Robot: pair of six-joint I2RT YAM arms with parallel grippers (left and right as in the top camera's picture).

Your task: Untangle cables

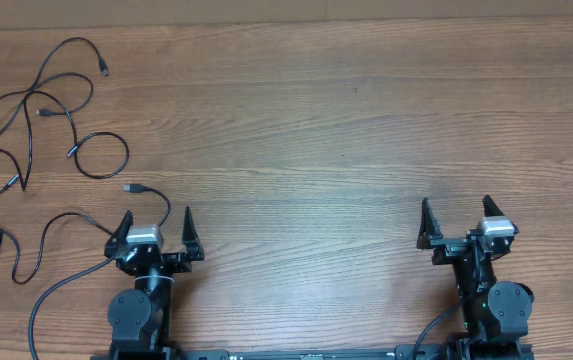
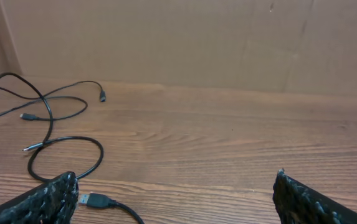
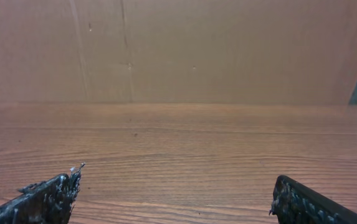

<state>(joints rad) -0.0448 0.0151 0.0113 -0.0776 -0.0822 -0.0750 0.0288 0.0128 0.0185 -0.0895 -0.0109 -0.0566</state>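
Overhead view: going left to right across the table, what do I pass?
cables lying loose at the far left → left gripper, open → bare stretch of wooden table → right gripper, open. One cable's plug end overlaps the left gripper's position, so it is left unordered.

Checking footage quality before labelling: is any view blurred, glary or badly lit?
Overhead: evenly lit, cables sharp. Left wrist: cables sharp, mild sheen on the table, left gripper soft at the frame's edge. Right wrist: dimmer, right gripper likewise soft, no glare.
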